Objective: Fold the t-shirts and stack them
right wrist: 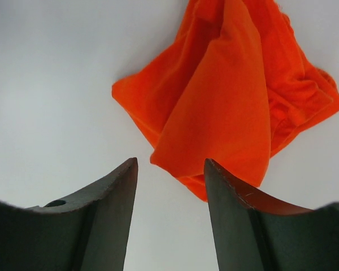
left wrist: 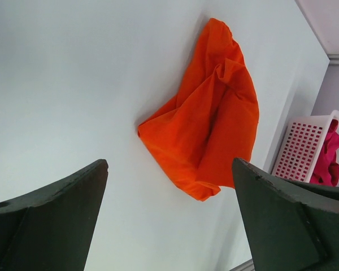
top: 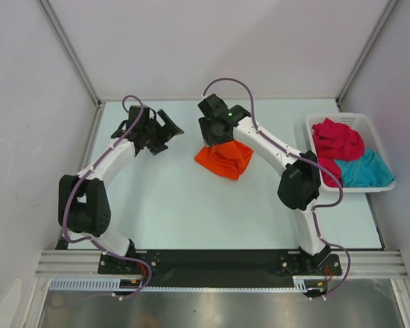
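A crumpled orange t-shirt (top: 225, 159) lies in a heap on the table, mid-back; it also fills the upper part of the left wrist view (left wrist: 212, 121) and the right wrist view (right wrist: 231, 96). My right gripper (top: 214, 139) hovers right over the heap's far edge, open, with nothing between its fingers (right wrist: 110, 197). My left gripper (top: 169, 131) stands open to the left of the heap, well apart from it, aimed toward it. A red t-shirt (top: 337, 141) and a teal t-shirt (top: 366, 171) lie bunched in the basket.
A white lattice basket (top: 361, 121) sits at the table's right edge, also seen in the left wrist view (left wrist: 302, 149). Grey walls close off the back and both sides. The arms' bases stand at the near edge.
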Action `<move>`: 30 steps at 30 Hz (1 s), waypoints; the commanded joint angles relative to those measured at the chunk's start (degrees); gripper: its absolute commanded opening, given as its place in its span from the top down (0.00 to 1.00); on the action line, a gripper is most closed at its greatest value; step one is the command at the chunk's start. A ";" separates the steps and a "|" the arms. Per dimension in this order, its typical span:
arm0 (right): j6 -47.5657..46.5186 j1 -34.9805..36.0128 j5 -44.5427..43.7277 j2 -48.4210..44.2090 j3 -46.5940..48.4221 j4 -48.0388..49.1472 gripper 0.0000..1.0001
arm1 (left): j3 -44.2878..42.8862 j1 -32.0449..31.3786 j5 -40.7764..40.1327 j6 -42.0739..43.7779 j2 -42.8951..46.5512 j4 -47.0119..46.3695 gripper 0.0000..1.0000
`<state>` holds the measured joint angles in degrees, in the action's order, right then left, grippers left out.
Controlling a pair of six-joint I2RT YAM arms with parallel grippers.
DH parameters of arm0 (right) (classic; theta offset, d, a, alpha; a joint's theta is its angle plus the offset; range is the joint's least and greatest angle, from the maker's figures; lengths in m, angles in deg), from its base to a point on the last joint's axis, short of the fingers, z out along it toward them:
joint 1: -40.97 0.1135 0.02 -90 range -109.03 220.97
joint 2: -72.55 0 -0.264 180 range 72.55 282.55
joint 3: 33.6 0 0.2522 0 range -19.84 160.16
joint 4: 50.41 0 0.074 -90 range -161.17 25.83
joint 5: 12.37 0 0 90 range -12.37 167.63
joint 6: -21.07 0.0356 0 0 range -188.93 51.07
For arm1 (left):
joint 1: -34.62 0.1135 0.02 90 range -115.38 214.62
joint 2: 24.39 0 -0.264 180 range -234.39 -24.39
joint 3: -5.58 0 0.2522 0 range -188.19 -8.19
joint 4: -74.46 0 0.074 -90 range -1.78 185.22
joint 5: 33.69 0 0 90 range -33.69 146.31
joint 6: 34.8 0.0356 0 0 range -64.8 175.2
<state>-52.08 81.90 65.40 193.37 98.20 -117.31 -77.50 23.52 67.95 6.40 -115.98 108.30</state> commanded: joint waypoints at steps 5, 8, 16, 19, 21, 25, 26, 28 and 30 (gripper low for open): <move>-1.81 -1.29 0.63 4.78 5.54 -1.61 0.44 | 1.03 2.21 2.25 2.04 0.45 -2.94 0.04; -1.72 -1.46 0.63 5.13 4.83 -1.52 0.45 | 1.47 2.92 2.95 2.04 0.27 -3.29 0.04; -1.81 -1.82 0.45 4.61 3.25 -1.08 0.53 | 2.17 3.45 3.83 1.95 0.10 -4.16 0.04; -2.07 -1.99 0.89 4.61 3.25 -1.17 0.72 | 2.52 3.53 4.00 1.86 0.27 -4.34 0.04; -2.16 -2.34 0.98 4.52 3.16 -1.17 0.78 | 2.70 3.80 4.18 1.86 0.27 -4.43 0.04; -2.34 -2.78 1.33 4.25 3.16 -1.35 0.92 | 2.96 4.24 4.45 1.86 0.54 -4.52 0.04; -2.43 -2.87 1.33 4.25 3.25 -1.35 0.94 | 3.05 4.41 4.53 1.95 0.62 -4.61 0.04; -2.69 -3.05 1.33 4.25 3.25 -1.43 1.00 | 3.14 4.50 4.53 1.95 0.71 -4.61 0.04; -3.04 -3.48 0.98 4.17 3.34 -1.43 1.00 | 3.23 4.59 4.62 2.04 0.62 -4.61 0.04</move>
<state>-54.12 79.23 66.54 198.92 101.26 -118.67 -74.77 27.42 71.60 7.28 -116.00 105.48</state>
